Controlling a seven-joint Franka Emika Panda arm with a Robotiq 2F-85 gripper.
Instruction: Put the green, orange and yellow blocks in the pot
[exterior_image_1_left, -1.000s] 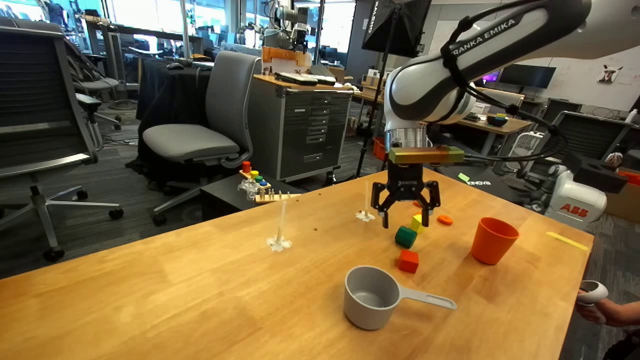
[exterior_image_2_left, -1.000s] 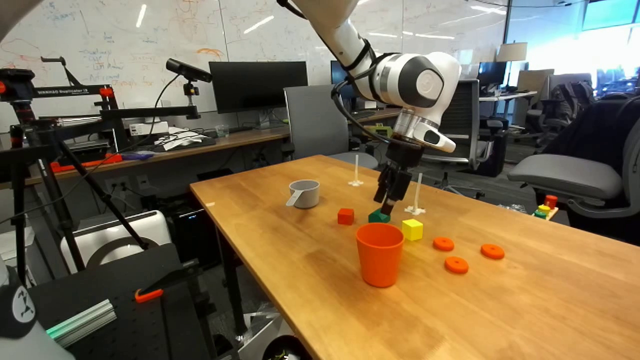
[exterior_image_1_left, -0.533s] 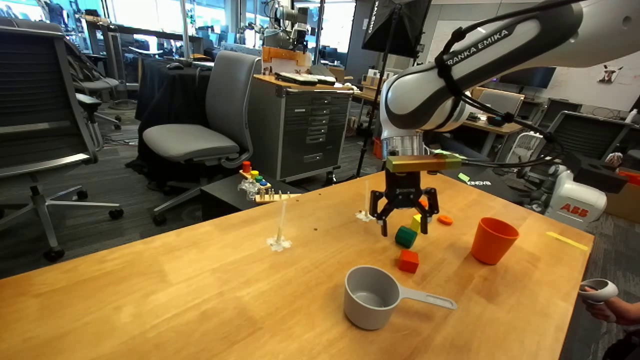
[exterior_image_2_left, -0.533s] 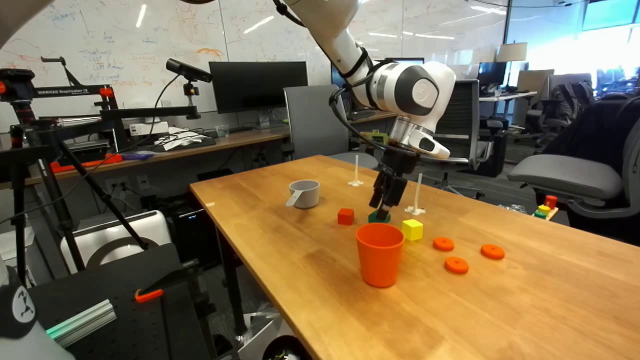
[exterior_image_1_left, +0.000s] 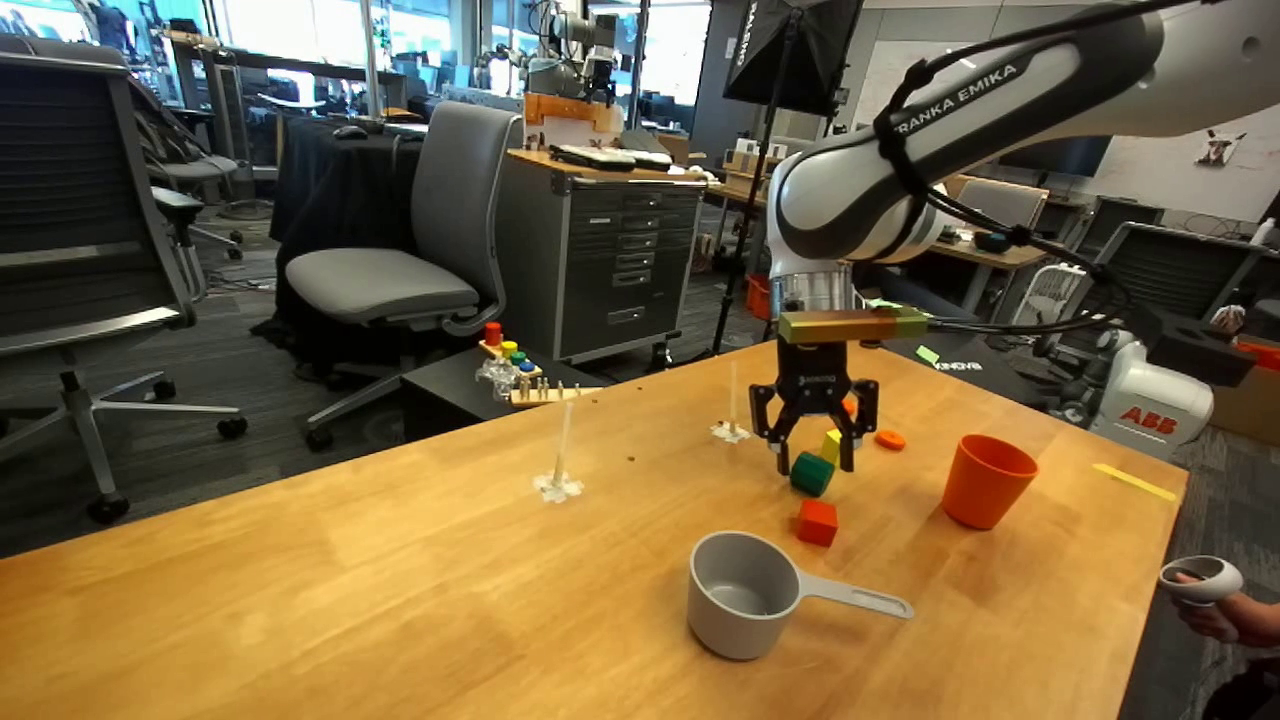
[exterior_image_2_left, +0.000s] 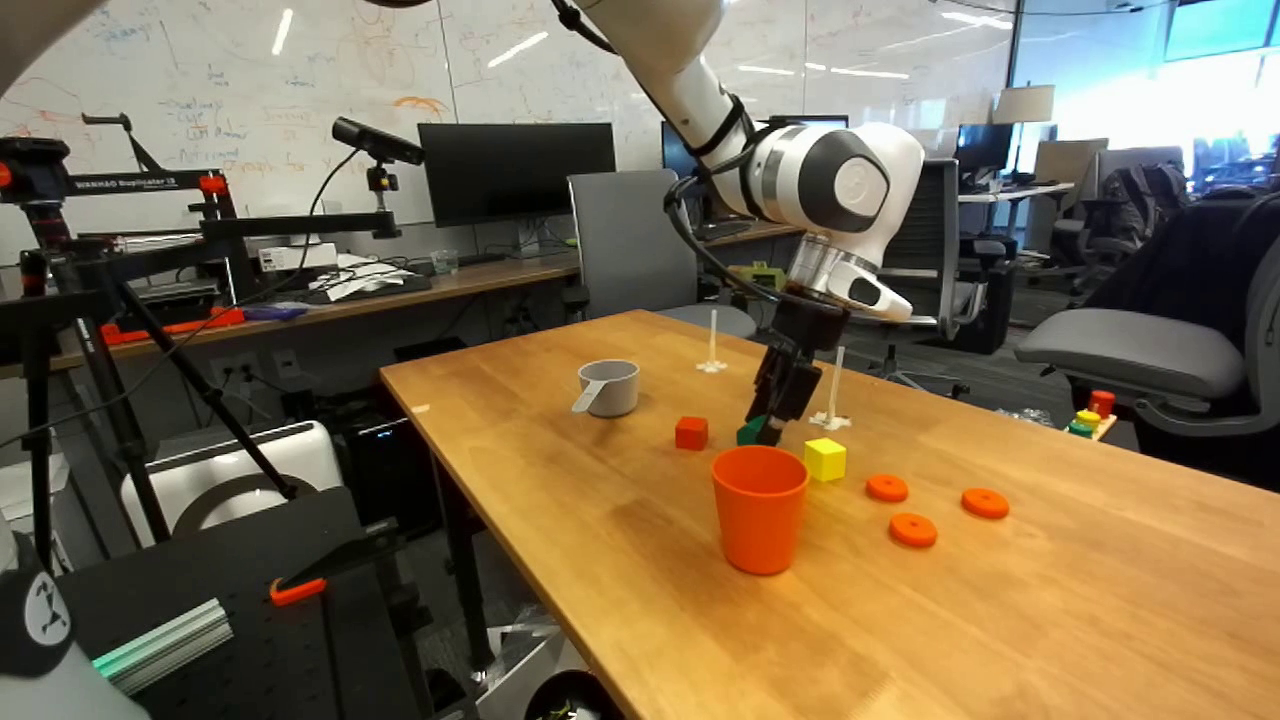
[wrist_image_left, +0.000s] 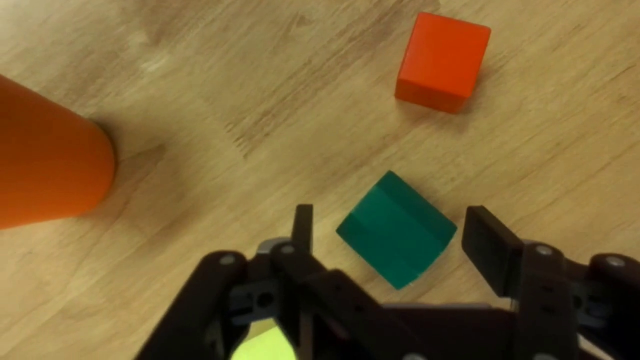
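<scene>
Near on the counter (exterior_image_1_left: 350, 560), the grey saucepan (exterior_image_1_left: 737, 628) is empty; green prism (wrist_image_left: 397, 232), red-orange cube (wrist_image_left: 443, 61) and yellow cube (exterior_image_2_left: 825, 459) remain; jaws wide.

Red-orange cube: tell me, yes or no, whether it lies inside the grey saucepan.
No, in an exterior view the red-orange cube lies on the wooden table, apart from the grey saucepan.

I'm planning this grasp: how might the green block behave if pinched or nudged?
The green block looks stiff, judging by its crisp edges. In the wrist view it sits cornerwise to the open pincer, so it may twist as that closes. Its angled facets suggest it could roll a little if nudged.
</scene>
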